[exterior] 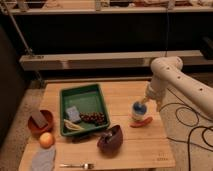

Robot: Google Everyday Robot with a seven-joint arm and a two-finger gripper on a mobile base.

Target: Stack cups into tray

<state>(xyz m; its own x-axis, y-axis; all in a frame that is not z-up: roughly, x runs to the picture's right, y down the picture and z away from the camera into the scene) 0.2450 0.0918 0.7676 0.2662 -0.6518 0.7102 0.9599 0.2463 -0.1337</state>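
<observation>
The hand (pixel 143 103) hangs from the white arm (pixel 176 84) over the right half of the bench (pixel 127 97). It sits right at the top of the blue cup (pixel 138 107). It is part open; whether it grips the cup cannot be told.

The blue cup stands upright on top of the cream-white cup (pixel 136 117), and the pair rests on the bench surface, outside the tray. Touching or just beside the pair's base, at its 5 o'clock, lies a slim red-orange piece (pixel 142 122).

At 9 o'clock from the cups, well apart, is the green tray (pixel 81 94), the largest container on the bench. It holds a pale blue block (pixel 73 113) near its left wall, a bunch of dark grapes (pixel 94 118) toward its near right corner and a banana (pixel 73 125) along its near edge.

At 7 o'clock from the cups, near the tray's near right corner, a dark brown bowl (pixel 111 139) sits tilted on the bench.

Just beside the tray's left wall, an orange-brown bowl (pixel 34 128) holds a dark block (pixel 39 119). At that bowl's 6 o'clock lies an orange (pixel 46 140), and below the orange a grey-blue cloth (pixel 42 159). A fork (pixel 76 165) lies along the near edge, at the cloth's 3 o'clock.

Black cables (pixel 187 120) loop on the floor off the bench's right side.
</observation>
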